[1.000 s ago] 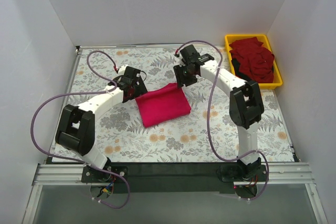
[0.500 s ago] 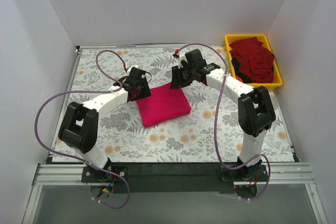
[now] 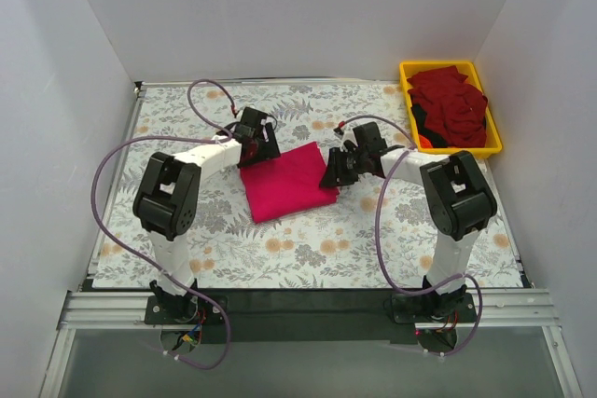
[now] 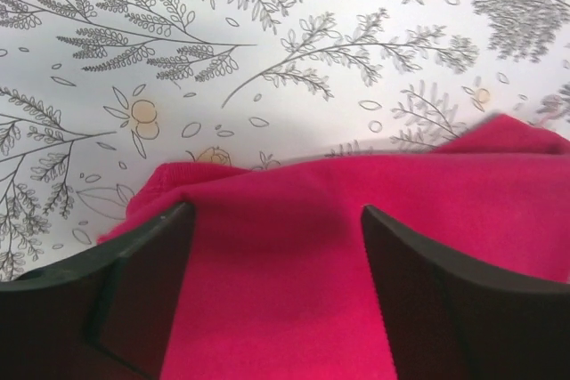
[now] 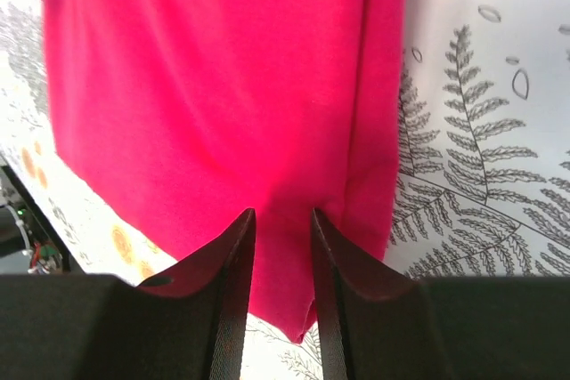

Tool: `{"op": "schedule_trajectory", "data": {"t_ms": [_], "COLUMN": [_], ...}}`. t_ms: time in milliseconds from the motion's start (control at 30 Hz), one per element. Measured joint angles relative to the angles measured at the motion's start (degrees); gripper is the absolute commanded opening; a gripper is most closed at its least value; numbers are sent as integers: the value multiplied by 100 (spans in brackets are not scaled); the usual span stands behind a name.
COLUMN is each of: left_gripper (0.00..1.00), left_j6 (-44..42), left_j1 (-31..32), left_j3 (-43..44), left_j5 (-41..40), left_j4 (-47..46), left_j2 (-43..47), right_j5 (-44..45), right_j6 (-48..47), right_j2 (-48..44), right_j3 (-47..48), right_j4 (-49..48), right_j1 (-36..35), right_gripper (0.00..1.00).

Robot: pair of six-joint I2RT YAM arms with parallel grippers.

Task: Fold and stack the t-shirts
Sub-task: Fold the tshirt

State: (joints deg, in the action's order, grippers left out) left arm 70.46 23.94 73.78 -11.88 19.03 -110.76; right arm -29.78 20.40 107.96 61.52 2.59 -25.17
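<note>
Magenta cloth sits at the middle of things: the magenta t-shirt (image 3: 287, 184) lies on the floral table cover (image 3: 308, 249) as a compact, roughly square packet, turned a little askew, between the two arms. By the look of it the folding is largely done, and the layers lie flat with only a soft ridge along the right-hand side.

At the packet's far left corner the left gripper (image 4: 276, 211) hangs low over the cloth. Its jaws stand wide apart, straddling the far hem, and nothing is pinched between them; the cloth under them lies undisturbed. That stance suits either a fresh grasp on the hem or a release just there, and the pictures do not settle which.

On the opposite side the right gripper (image 5: 278, 220) comes in low at the right edge, over the doubled ridge. Its jaws are drawn close with only a narrow slot between them, and pink cloth shows through the slot. I cannot tell whether a layer is nipped there or the tips merely hover above it. A hold on that edge would make sense for squaring the packet or sliding it aside.

Well apart, at the far right corner, the crimson t-shirts (image 3: 450, 104) lie heaped and unfolded in the yellow bin (image 3: 438, 64) – most of the work is not yet begun, and no stack exists beyond this one packet.
</note>
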Motion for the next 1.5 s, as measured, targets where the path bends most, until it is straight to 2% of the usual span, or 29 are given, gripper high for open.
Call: {"op": "schedule_trajectory", "data": {"t_ms": [100,200,267,300,367,400,433,533,667,833,967,1033,1133,1167,1333,1500], "left_gripper": [84,83,75,66,58,56,49,36,22,17,20,34,46,48,48,43], "left_j6": [37,245,452,601,887,1034,1128,1445,1838,2159,2177,2085,1814,1725,1318,1119], "left_j1": [2,52,133,188,295,345,391,466,448,142,-94,-170,-208,-223,-350,-612], "left_j3": [-37,-337,-645,-817,-1257,-1488,-1681,-2312,-3005,-3206,-3270,-3257,-3097,-2999,-2170,-1244], "left_j5": [186,433,616,710,979,1130,1228,1569,1779,2162,2420,2448,2299,2199,1799,1676], "left_j4": [48,94,83,94,2,-2,-9,-9,63,-94,-122,-76,57,107,127,-195], "left_j2": [280,1051,1714,2057,2627,2835,2938,2883,2371,2341,2347,2393,2505,2522,2400,1663], "right_j5": [-90,-341,-566,-688,-870,-957,-1021,-1172,-1274,-1753,-1971,-1969,-1792,-1749,-1554,-1467], "right_j6": [96,247,380,446,525,551,586,664,649,767,776,787,796,817,979,1246], "right_j2": [-247,-649,-887,-957,-957,-929,-898,-636,-63,306,299,212,-63,-157,-203,433], "right_j3": [-61,-105,-144,-144,-164,-221,-282,-522,-807,-1073,-1263,-1329,-1335,-1276,-221,1298], "right_j4": [-116,-317,-562,-680,-879,-977,-1036,-1207,-1377,-1860,-2072,-2070,-1961,-1899,-1864,-2090], "right_j1": [0,-7,-15,-22,-44,-55,-63,-74,-39,291,498,531,533,533,527,518], "right_gripper": [36,36,36,35,34,33,33,31,25,22,22,26,28,29,29,29]}}
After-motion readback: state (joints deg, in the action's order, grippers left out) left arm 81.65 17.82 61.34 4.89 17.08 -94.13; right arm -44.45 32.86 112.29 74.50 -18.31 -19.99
